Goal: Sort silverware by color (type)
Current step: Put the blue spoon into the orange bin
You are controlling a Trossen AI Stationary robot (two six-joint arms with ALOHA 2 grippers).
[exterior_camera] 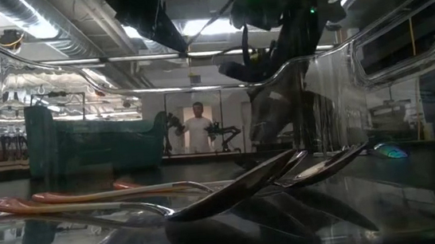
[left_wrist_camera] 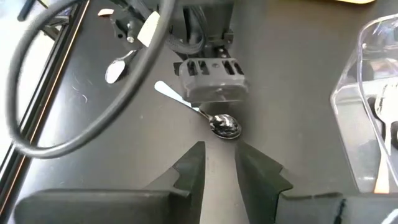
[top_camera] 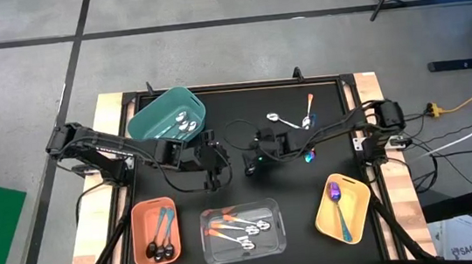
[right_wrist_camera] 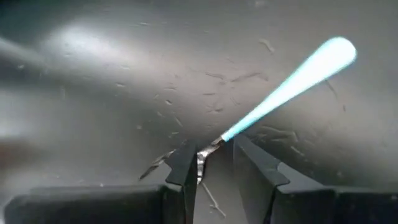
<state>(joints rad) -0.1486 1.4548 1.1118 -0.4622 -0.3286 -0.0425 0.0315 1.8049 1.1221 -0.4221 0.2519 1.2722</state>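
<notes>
A spoon with a dark shiny bowl (left_wrist_camera: pixel 225 126) and a pale teal handle (right_wrist_camera: pixel 292 78) lies on the black table mat between the two arms. My right gripper (right_wrist_camera: pixel 216 155) points steeply down at it, open by a narrow gap, with one finger on either side of the spoon's neck. Seen from the left wrist, my right gripper (left_wrist_camera: pixel 211 78) stands over the handle. My left gripper (left_wrist_camera: pixel 221 158) is open and empty, well above the bowl. In the high view my left gripper (top_camera: pixel 215 165) and my right gripper (top_camera: pixel 253 161) are apart at mid-table. My right gripper has its fingers (right_wrist_camera: pixel 186 165) on either side of the spoon's neck (right_wrist_camera: pixel 214 144), coming from above and lying across it. I cannot tell whether they touch it. The bowl rests on the mat.
A teal bin (top_camera: pixel 167 117) with silver spoons stands far left. On the near side stand a salmon bin (top_camera: pixel 156 231), a clear bin (top_camera: pixel 242 231) with orange-handled spoons and a yellow bin (top_camera: pixel 342 206) with a purple spoon. Loose at the far right lie a silver spoon (top_camera: pixel 283 121) and an orange-handled spoon (top_camera: pixel 310 108).
</notes>
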